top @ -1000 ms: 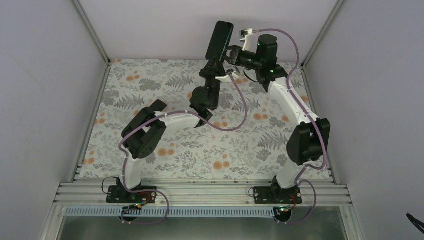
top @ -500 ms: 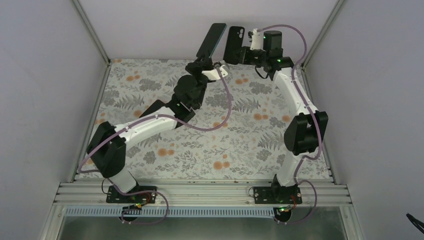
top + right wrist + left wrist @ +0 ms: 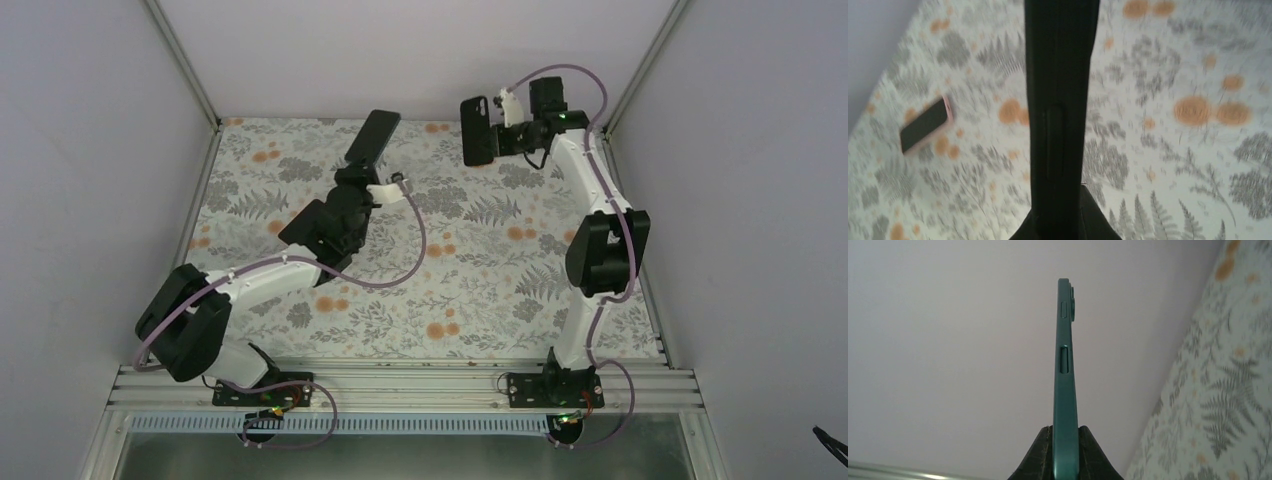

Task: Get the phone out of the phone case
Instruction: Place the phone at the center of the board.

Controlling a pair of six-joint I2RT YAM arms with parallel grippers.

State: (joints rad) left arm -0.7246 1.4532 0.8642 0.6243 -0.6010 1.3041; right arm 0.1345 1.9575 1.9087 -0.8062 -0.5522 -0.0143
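Above the far side of the counter [image 3: 480, 260], the phone [image 3: 372, 140] is held bare and tilted, its lower end clamped tight in the left claw [image 3: 1065, 442]. The case [image 3: 478, 130] is pinched in the right claw [image 3: 1058, 222], well apart to the right and also off the counter. Separation looks done, so prob. only set-down is left. Phone should be lowered slowly, laid flat and let go only once resting, w/ the case kept clear.

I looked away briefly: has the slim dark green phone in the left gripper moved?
Yes. The slim dark green phone, held by the left gripper, went left and down the top view, from against the back wall to over the floral tablecloth.
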